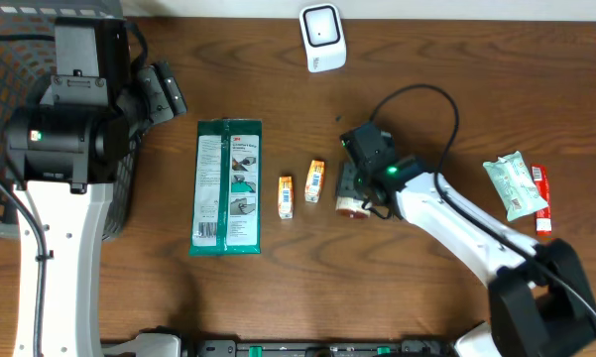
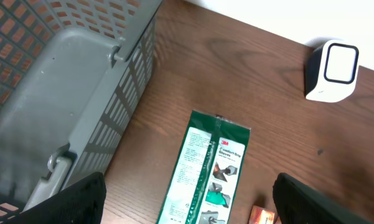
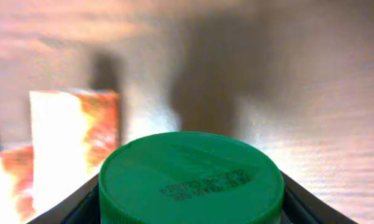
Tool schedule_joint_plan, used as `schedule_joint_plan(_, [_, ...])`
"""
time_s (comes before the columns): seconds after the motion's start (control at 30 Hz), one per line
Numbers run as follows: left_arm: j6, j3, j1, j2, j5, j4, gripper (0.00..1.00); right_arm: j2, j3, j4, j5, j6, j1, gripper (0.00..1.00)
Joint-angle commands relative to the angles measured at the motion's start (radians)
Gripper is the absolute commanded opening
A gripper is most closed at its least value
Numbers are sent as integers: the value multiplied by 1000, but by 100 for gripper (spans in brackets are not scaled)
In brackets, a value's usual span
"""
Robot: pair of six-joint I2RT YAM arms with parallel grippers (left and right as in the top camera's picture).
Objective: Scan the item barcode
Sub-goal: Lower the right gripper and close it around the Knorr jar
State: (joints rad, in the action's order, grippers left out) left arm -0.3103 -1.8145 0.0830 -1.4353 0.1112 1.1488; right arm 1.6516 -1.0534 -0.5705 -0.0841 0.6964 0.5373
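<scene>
**Entry: scan station, listed from my working hand out to the far edge**

1. Right gripper [image 1: 355,188]: fingers pressed against both sides of the green-lidded jar [image 3: 190,177], so I read it as gripping the lid.
 - The jar sits near the middle of the table [image 1: 446,59]. This is the item to scan.
 - The lid is round, smooth, glossy plastic with a faint stamped code on top. That looks like a date mark, not a barcode.
 - I can't see a barcode, and I can't tell whether the jar is upright or on its side.
 - Risk: a round, slick lid held at two points may twist or slip on the lift. With the label face unknown, I may show the reader the wrong side.

2. Two small orange cartons [image 1: 315,181] and [image 1: 286,196], just beside the jar. They are light card, boxy and printed.
 - Risk: a sideways swing on the lift would knock them over.

3. Green packet [image 1: 228,186]: flat, glossy film, rectangular, lying beyond the cartons toward the left edge.

4. Wipes pack [image 1: 516,185] and red tube [image 1: 541,198]: both soft wrap, near the right edge, well apart from the jar.

5. Left gripper [image 2: 196,202]: fingers spread wide, holding nothing, beside the grey basket [image 2: 81,81] at the left edge. The basket is rigid perforated plastic.

6. Scanner [image 1: 322,38]: white, rounded hard shell with a dark window, at the far edge.
 - Risk: it looks light, so a bump from the jar could turn its window away.
</scene>
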Motion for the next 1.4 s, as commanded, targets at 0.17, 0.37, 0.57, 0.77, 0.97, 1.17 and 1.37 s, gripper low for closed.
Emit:
schedule_joint_plan(0.17, [9, 0, -3, -3, 5, 3, 86, -60, -29, 1, -150, -92, 20, 57])
schedule_joint_plan(0.37, [9, 0, -3, -3, 5, 3, 86, -30, -27, -27, -152, -112, 21, 59])
schedule_joint_plan(0.57, [9, 0, -3, -3, 5, 3, 86, 24, -23, -40, -151, -224, 21, 58])
schedule_joint_plan(0.77, [9, 0, -3, -3, 5, 3, 86, 93, -23, -82, -129, -224, 21, 56])
schedule_joint_plan(0.97, [9, 0, -3, -3, 5, 3, 86, 129, -23, -76, -117, -224, 20, 56])
schedule_joint_plan(1.17, [9, 0, -3, -3, 5, 3, 86, 127, -29, -75, -116, -267, 19, 89])
schedule_joint_plan(1.37, [9, 0, -3, -3, 5, 3, 86, 125, -157, -216, -63, -302, -23, 99])
